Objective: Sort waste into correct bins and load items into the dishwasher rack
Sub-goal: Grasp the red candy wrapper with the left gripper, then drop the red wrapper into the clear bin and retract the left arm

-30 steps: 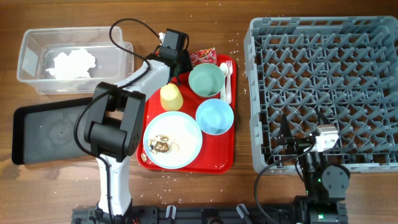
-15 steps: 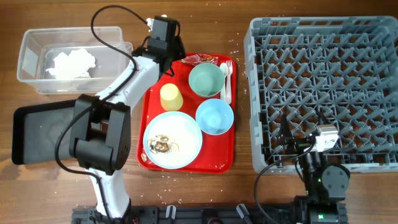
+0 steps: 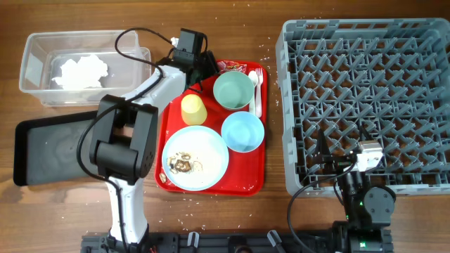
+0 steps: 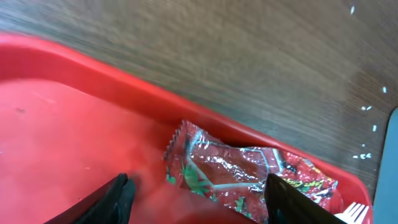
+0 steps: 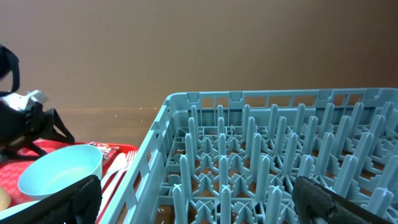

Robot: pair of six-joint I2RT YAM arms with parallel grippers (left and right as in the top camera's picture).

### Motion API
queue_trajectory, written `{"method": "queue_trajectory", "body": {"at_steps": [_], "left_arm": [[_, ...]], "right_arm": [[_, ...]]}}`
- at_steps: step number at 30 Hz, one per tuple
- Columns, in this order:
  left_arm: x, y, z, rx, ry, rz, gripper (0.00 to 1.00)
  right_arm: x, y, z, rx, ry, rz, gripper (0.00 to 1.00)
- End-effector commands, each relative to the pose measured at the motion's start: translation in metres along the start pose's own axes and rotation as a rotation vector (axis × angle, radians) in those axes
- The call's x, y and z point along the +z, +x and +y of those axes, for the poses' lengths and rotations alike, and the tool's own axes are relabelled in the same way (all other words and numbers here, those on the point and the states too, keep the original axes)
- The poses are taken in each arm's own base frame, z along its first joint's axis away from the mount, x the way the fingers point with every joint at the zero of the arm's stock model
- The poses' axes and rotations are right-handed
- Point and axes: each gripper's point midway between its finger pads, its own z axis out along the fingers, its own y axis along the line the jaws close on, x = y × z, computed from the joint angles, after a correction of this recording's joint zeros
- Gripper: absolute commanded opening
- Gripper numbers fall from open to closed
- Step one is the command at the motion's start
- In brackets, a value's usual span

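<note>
The small red snack wrapper [image 4: 249,174] lies crinkled in the far corner of the red tray [image 4: 56,124], and also shows from above [image 3: 229,65]. My left gripper [image 4: 199,202] is open low over the tray, its fingers either side of the wrapper's near edge, gripping nothing; overhead it sits at the tray's top edge [image 3: 203,67]. The white napkin [image 3: 83,70] rests in the clear tub [image 3: 35,67]. My right gripper [image 5: 199,205] hangs open and empty over the grey dishwasher rack [image 5: 249,155], at the rack's near left part [image 3: 325,156].
On the red tray [image 3: 256,179] stand a pale green bowl [image 3: 234,90], light blue bowl [image 3: 242,131], yellow cup [image 3: 193,109], white fork [image 3: 255,88] and a white plate [image 3: 204,151] with food scraps [image 3: 184,164]. A black tray [image 3: 56,144] lies left.
My left gripper pulled back off the tray's far edge, then came down again by the wrapper and opened from shut. The wrapper stayed on the tray. The right arm has not moved.
</note>
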Motion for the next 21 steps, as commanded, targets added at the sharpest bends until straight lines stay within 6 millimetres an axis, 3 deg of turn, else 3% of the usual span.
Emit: {"method": "queue_trajectory", "body": {"at_steps": [1,2,8,15,19,21], "left_arm": [[0.015,0.015,-0.001,-0.058,0.019,0.052,0.61],[0.015,0.011,-0.005,-0.055,0.039,0.037,0.54],[0.018,0.003,-0.011,-0.079,0.068,0.004,0.47],[0.04,0.005,-0.004,-0.079,0.071,-0.015,0.46],[0.04,-0.002,-0.011,-0.074,0.098,-0.043,0.06],[0.04,-0.003,-0.011,-0.074,0.099,-0.043,0.04]], "right_arm": [[0.0,-0.002,-0.003,0.004,0.014,-0.01,1.0],[0.0,-0.002,-0.003,0.004,0.015,-0.01,1.0],[0.0,-0.002,-0.003,0.004,0.015,-0.01,1.0],[0.0,-0.002,-0.003,0.004,0.014,-0.01,1.0],[0.0,-0.002,-0.003,0.003,0.014,-0.01,1.0],[0.0,-0.002,-0.003,0.004,0.014,-0.01,1.0]]}}
